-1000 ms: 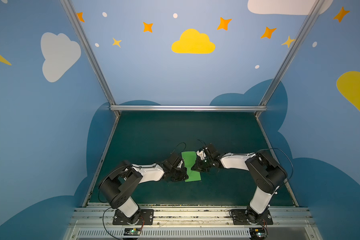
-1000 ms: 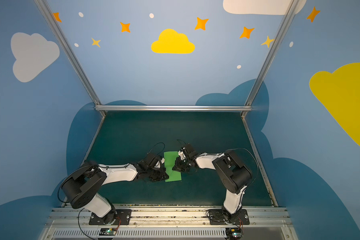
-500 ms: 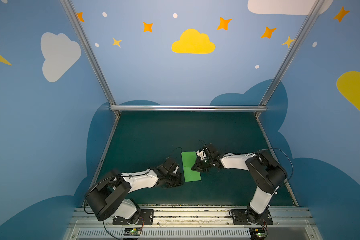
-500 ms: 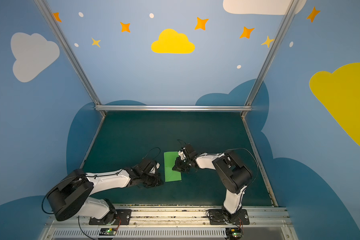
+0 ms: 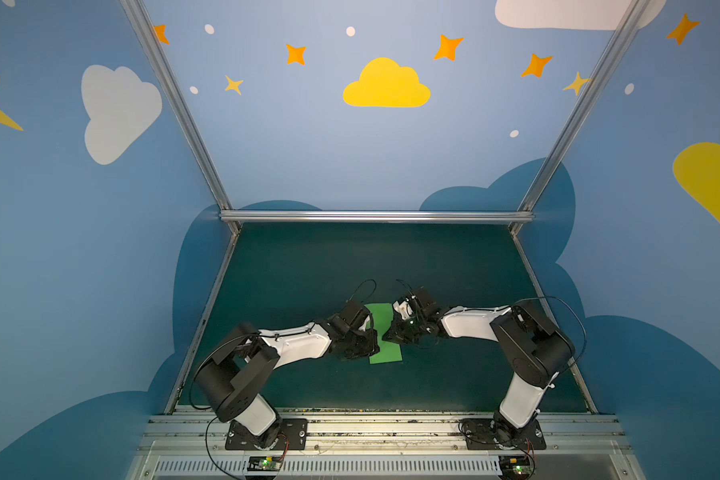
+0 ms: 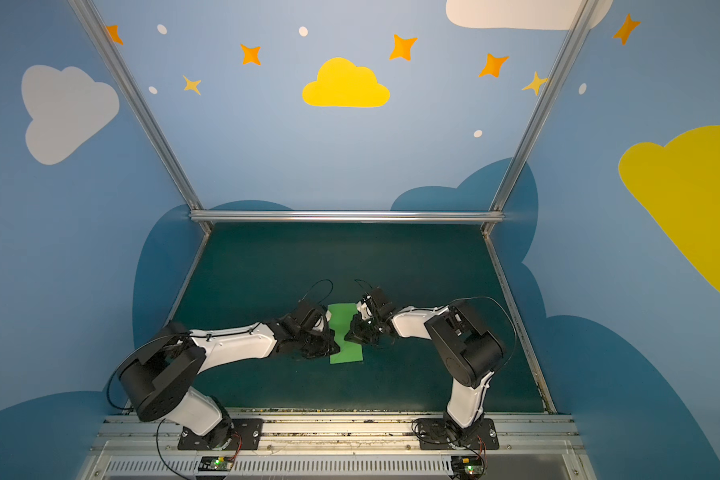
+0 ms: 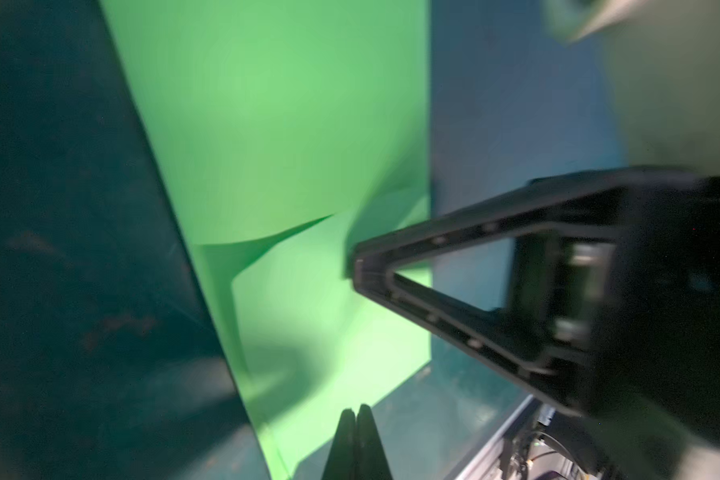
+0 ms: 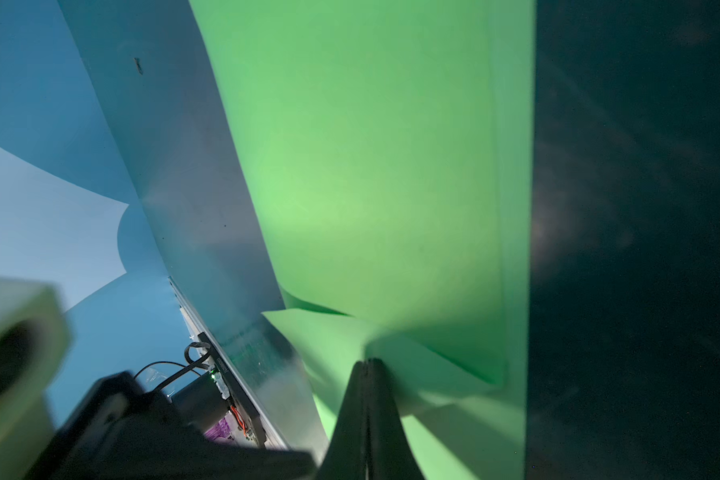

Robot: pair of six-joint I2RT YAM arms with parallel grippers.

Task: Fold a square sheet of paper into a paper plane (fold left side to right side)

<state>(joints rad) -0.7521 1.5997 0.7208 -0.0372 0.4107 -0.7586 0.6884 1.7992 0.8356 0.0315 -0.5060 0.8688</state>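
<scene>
**Left gripper (image 7: 355, 415) back at the square sheet of paper (image 5: 380, 318); half-fold laid, not flattened**

Left arm swings back up from where it was pulled away to the lower left half a second ago. Its tips again overlap the sheet's left long edge, lower centre of both top views. Right arm and sheet stay put.

Near to far:
- **Bottom of frame:** front rail (image 5: 371, 428) with both arm bases.
- **Lower centre:** sheet lies on the dark table mat (image 5: 350, 257) as a narrow upright rectangle. It is two layers, so the left side is already brought over to the right.
- **Left gripper:** jaws fully closed, tip to tip, nothing between them. Tips sit at the sheet's edge; touching or just above, cannot tell.
- **Right gripper (image 8: 368, 365):** jaws closed too, well inside the sheet's right edge. Paper puckers into the tips, so it looks nipped on the top layer.
- **Top layer:** lifts in a curve beside that nip in both wrist views. Its long edge sits a little inside the bottom layer's edge.
- **Beyond:** bare mat, then painted back wall (image 5: 383, 166).

Progress: early. First fold is over. Left to do, by my read: flatten the crease, let go, then all nose and wing folds. No dart shape yet.
</scene>
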